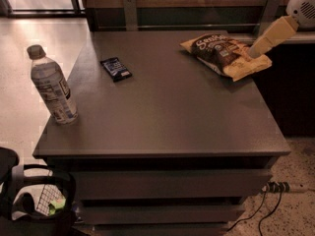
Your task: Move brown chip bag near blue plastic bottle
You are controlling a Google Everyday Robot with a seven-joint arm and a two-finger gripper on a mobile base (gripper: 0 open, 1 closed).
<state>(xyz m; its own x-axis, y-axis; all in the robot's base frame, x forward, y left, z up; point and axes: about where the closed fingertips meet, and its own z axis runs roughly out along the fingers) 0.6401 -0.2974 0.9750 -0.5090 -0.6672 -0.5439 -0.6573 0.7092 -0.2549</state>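
The brown chip bag (pixel 222 54) lies flat at the table's far right corner, with a dark centre, white script and yellow-tan ends. The blue plastic bottle (pixel 52 86) stands upright at the table's left front edge, far from the bag. My gripper (pixel 256 49) reaches in from the upper right as a cream-coloured finger below a white housing. Its tip is over the right end of the bag, and I cannot tell whether it touches the bag.
A small flat dark-blue packet (pixel 116 68) lies on the grey table (pixel 167 117) between bottle and bag. Two metal posts (pixel 130 11) stand behind the table. A black wire basket (pixel 42 200) sits on the floor at lower left, and a power strip (pixel 279 187) with cables at lower right.
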